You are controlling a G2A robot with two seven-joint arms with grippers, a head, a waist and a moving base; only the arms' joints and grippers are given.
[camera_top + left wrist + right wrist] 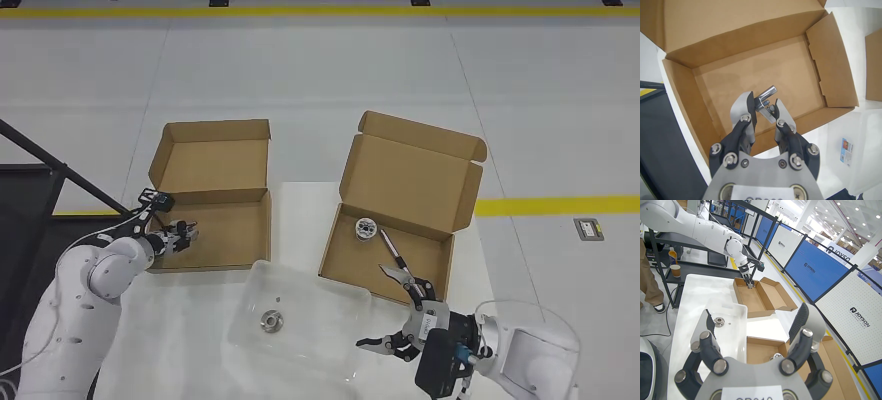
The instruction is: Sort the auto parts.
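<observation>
Top view, L to R: left gripper (183,234) sits over the near-left part of the left carton (230,225), jaws clamped on a small chrome fitting (766,98) w/ a bolt through it. Left wrist view shows the fitting pinched at its flat bracket end. It looks to hang above the carton floor, though contact is hard to rule out. Centre: clear bin (250,290) on the white table (190,330), one flanged bushing (269,321) lying in it. Just right of the bin: second carton (350,255) w/ a round part (364,228) and a long slim metal piece (390,247) inside. Far right: right gripper (756,308) spread wide, nothing in it, one finger over the bin's right side, the other toward the second carton. Step in hand, as I read it: drop-off of the fitting into the left carton. To do it well: get low to the floor before release so the round barrel doesn't bounce or roll. Stay clear of the front wall and side flap, open fully, then lift straight up. Grip looks off-centre, so the part may swing as the jaws let go. Bushing prob. next; right arm looks well placed for it.
</observation>
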